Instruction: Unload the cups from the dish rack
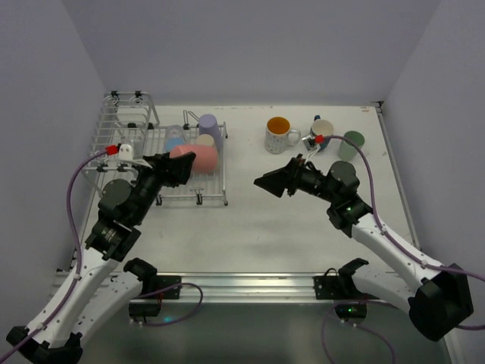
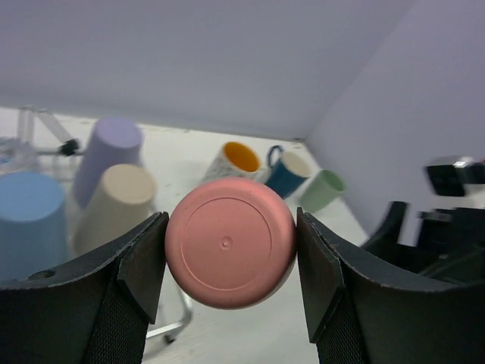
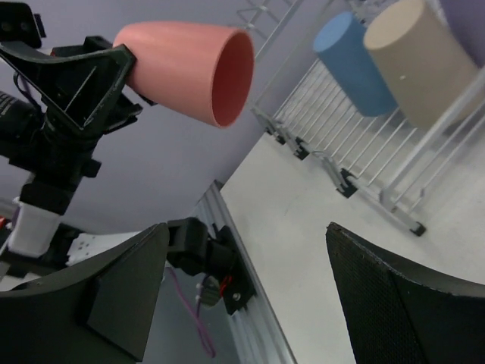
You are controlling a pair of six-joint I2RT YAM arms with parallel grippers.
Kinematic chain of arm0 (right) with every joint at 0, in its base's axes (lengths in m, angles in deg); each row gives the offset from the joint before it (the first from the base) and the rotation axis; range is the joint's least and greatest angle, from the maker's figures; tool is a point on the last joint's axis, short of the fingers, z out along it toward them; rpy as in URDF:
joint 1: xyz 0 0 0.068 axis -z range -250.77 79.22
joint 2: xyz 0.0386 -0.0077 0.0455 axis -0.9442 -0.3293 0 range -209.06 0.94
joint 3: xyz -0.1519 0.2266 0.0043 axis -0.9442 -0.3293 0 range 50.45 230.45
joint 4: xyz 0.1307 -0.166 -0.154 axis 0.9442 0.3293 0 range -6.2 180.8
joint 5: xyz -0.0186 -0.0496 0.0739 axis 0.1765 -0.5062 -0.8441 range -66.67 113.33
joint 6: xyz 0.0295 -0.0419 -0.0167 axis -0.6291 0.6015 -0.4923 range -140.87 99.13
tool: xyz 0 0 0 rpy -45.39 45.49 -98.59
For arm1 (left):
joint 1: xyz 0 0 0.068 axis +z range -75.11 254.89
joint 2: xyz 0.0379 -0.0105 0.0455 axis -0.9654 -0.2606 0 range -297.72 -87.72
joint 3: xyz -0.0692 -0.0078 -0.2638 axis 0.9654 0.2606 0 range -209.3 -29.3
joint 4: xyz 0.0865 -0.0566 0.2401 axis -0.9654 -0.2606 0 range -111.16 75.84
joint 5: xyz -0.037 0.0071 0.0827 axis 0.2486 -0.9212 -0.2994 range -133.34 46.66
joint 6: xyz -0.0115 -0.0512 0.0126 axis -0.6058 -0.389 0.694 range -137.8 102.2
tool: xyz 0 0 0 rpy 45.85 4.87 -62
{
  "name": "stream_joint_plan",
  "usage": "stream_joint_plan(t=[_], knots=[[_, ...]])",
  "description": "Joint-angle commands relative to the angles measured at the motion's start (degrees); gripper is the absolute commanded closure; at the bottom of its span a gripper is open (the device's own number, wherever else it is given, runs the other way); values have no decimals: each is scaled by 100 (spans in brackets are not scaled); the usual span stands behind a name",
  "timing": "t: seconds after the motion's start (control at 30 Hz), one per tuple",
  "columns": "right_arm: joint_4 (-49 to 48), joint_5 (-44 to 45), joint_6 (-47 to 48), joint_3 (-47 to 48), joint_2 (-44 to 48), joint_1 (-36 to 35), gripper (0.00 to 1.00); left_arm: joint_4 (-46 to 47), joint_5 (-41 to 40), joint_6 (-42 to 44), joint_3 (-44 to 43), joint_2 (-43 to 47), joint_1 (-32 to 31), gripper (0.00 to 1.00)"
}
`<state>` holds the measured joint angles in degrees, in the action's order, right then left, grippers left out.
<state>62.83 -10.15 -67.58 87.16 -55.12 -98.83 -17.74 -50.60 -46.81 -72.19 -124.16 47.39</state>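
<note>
We see our left arm (image 1: 114, 227) stretched forward from its base. The left gripper (image 1: 180, 168) is clamped on the closed end of a pink cup (image 1: 201, 158), one finger on each side. Our right arm (image 1: 379, 235) bends inward, and the right gripper (image 1: 267, 182) points left with its jaws spread wide and nothing between them. It seems to hover, though height is hard to judge.

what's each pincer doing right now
left pincer: closed on the pink cup
right pincer: open, holding nothing
</note>
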Motion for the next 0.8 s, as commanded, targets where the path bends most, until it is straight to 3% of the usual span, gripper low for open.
stream_joint_plan(t=[0.0, 0.03, 0.17, 0.5, 0.6, 0.7, 0.73, 0.77], knots=[[-1530, -326, -706, 100, -432, -375, 13, 1849, 1463, -1069, 509, 50, -18, 41], [-2029, -344, -837, 126, -520, -420, 13, 2113, 1726, -1228, 702, 33, -18, 39], [-2420, -318, -1032, 372, -880, -604, 13, 3395, 2282, -1931, 1011, -248, -27, 36], [-2964, -493, -1207, 680, -1355, -693, 16, 4312, 2810, -2451, 1318, -574, -27, 36], [-3421, -634, -1541, 776, -1566, -693, 23, 4567, 2889, -2626, 1441, -662, -27, 35], [-4385, -731, -2094, 908, -1891, -701, 36, 4647, 2898, -2680, 1486, -715, -35, 31], [-4598, -739, -2409, 952, -1979, -701, 42, 4646, 2872, -2662, 1494, -706, -35, 29], [-4791, -757, -2534, 987, -2136, -701, 61, 4577, 2871, -2627, 1495, -706, -35, 24]])
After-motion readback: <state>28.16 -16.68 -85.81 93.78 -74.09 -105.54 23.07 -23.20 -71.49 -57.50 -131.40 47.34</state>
